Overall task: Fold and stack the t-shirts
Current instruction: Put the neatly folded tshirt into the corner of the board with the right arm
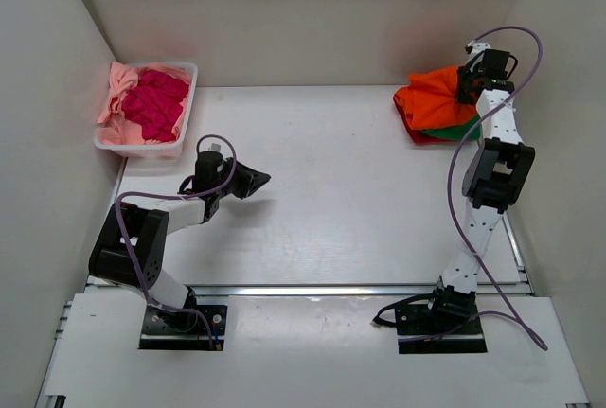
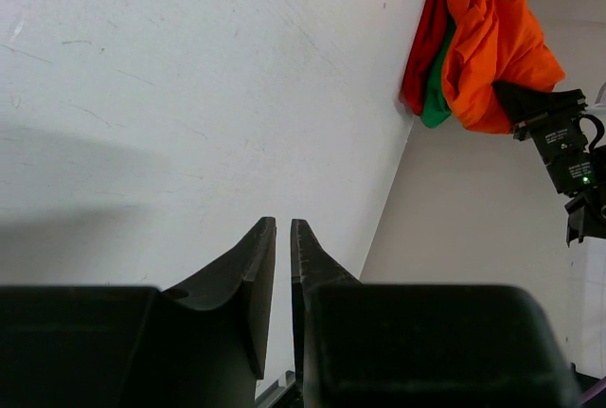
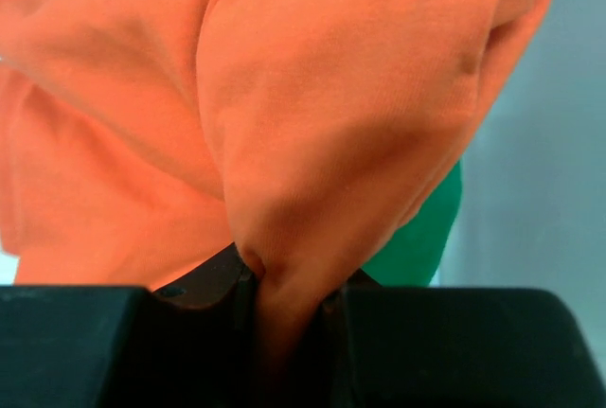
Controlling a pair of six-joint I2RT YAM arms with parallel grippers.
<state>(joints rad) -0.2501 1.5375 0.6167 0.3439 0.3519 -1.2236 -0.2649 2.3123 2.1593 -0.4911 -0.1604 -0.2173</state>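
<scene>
The orange t-shirt (image 1: 436, 97) lies bunched on a green t-shirt (image 1: 453, 131) and a red t-shirt (image 1: 409, 120) at the table's far right. My right gripper (image 1: 468, 86) is shut on a fold of the orange t-shirt (image 3: 312, 143); the green one (image 3: 421, 238) shows behind it. My left gripper (image 1: 258, 181) is shut and empty, low over the table at left centre; in its own view (image 2: 282, 228) the pile shows far off, orange (image 2: 497, 44), green (image 2: 436, 96), red (image 2: 426, 39). A magenta t-shirt (image 1: 156, 102) and a light pink t-shirt (image 1: 117, 96) fill the basket.
The white plastic basket (image 1: 182, 133) stands at the far left corner. White walls close the table on the left, back and right. The right arm's purple cable (image 1: 459, 181) loops beside the arm. A metal rail (image 1: 312, 288) runs along the near edge.
</scene>
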